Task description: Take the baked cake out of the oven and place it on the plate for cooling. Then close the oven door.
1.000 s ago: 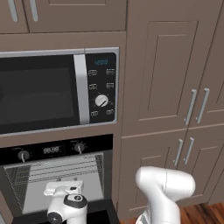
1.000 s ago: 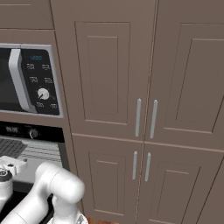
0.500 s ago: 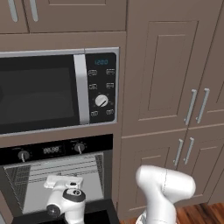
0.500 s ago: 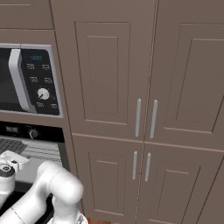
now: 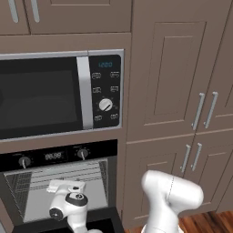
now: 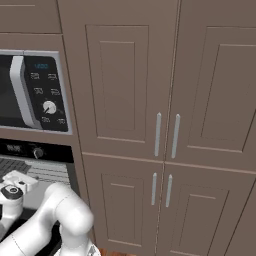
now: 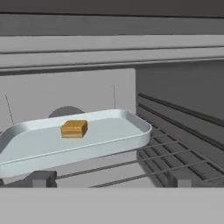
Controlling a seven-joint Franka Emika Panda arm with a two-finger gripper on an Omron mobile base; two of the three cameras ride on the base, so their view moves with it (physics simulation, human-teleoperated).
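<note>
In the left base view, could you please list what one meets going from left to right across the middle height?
Microwave window → microwave keypad with white dial → tall cabinet door → pair of silver handles.

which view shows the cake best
The hand view: the small brown cake sits in plain sight on a pale tray resting on the oven rack. In the left and right base views the arm's wrist stands in front of the open oven cavity, and I can't make out the cake there.
</note>
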